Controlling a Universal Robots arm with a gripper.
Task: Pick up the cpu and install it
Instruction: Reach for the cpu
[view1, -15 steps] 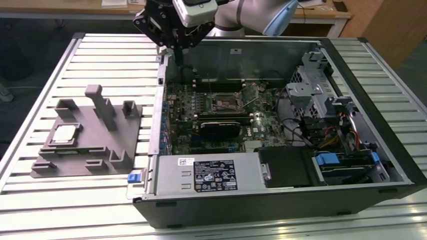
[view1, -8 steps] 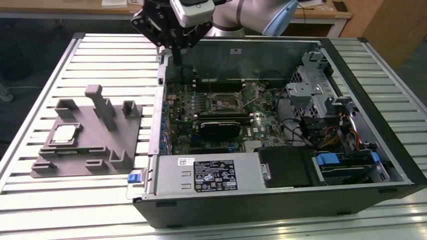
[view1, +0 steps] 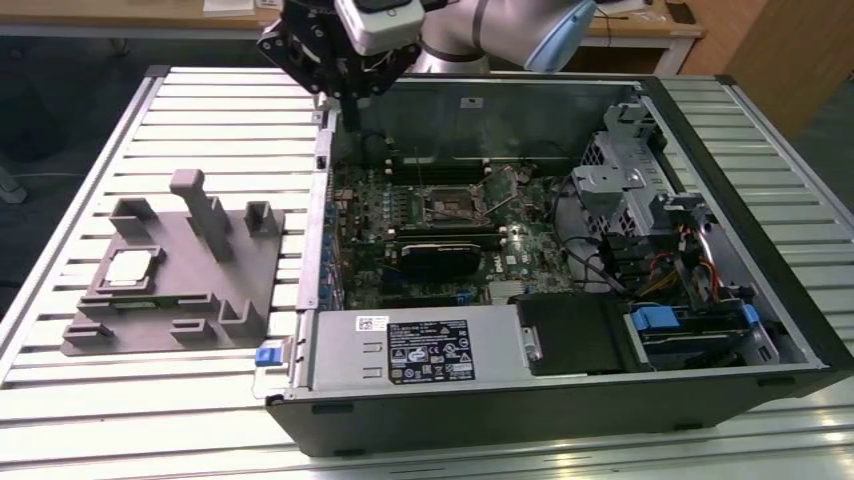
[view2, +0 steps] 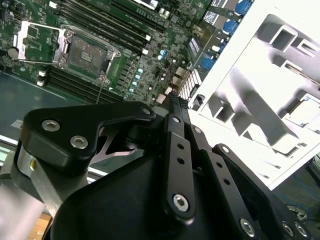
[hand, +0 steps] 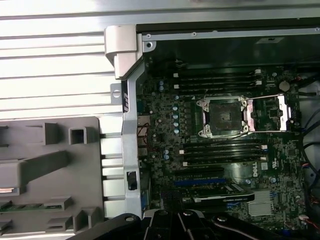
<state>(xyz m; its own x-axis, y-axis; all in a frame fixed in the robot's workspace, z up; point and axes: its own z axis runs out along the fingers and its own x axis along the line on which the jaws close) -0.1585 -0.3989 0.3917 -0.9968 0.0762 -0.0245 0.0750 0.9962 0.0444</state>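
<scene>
Pickup is not yet done. The cpu lies in a recess of the grey tray on the bench, beside the computer case. The claw hangs above the case wall nearest the tray, fingers together and carrying nothing. The motherboard socket is open and empty.

- The table was a pale metal bench of long parallel slats, running across the exterior view from left to right.
- A grey tray with upright blocks lay flat on the slats at the exterior view's left of centre.
- An open case lay on its side on the slats, taking up the centre and right of the exterior view, with its open side up.
- The tray sat just beside the case's left wall, with a narrow strip of slats between them.
- Bare slats showed in the upper left and along the bottom edge of the exterior view.
</scene>
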